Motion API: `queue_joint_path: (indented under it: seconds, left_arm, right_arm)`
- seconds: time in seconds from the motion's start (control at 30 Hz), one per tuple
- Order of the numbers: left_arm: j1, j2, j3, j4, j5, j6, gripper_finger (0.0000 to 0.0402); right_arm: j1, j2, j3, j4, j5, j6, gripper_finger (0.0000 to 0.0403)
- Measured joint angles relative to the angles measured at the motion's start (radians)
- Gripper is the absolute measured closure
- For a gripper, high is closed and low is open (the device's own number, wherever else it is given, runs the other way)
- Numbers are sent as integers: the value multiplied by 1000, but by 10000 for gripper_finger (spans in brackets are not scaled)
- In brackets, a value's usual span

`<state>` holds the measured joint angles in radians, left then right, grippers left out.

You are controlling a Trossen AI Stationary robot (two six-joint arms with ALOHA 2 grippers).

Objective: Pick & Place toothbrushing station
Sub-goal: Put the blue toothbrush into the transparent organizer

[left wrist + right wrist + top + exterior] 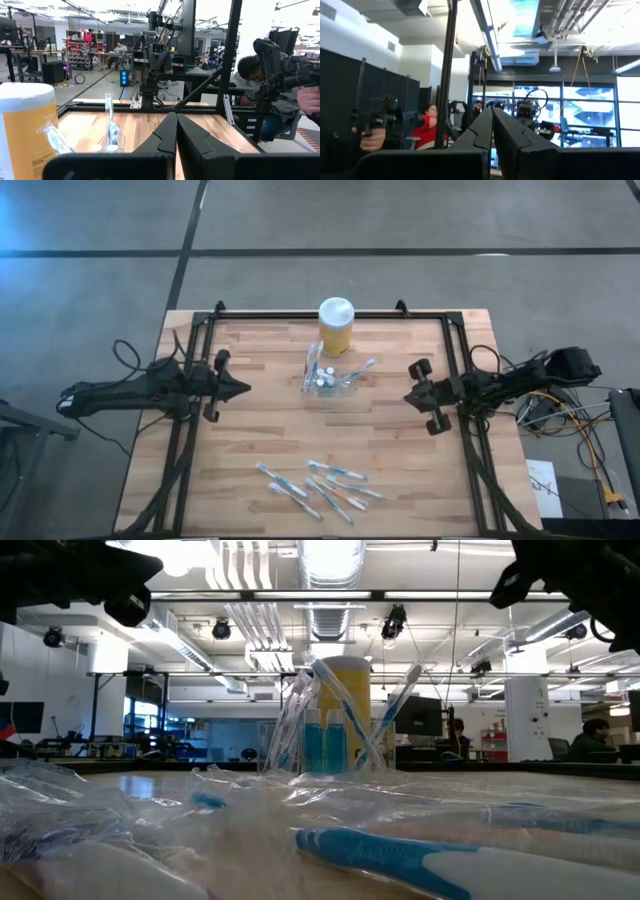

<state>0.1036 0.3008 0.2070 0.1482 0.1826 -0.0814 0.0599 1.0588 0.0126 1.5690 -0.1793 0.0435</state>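
Bright, even overhead light; close things blurred

Ceiling strip lights (pixel 330 555) blow out white in the low view, where wrapped blue-and-white toothbrushes (pixel 400 858) near the wooden table's (pixel 270 430) front edge lie out of focus; shadows are faint.

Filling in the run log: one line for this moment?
left gripper: shut, idle | right gripper: shut, moving slowly | toothbrushing station: mid-table, untouched | loose toothbrushes: near edge

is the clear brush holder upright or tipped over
Upright: the clear holder stands before the yellow jar, brushes poking up in the low view.
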Motion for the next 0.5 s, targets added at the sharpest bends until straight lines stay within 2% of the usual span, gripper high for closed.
queue_joint_path:
  seconds: [0.33,0.5]
  left_arm:
    - [0,14,0,0,0,-1,394]
    - [0,17,0,0,0,-15,389]
  right_arm:
    - [8,4,5,-4,-2,6,390]
    - [12,1,38,-148,-4,5,390]
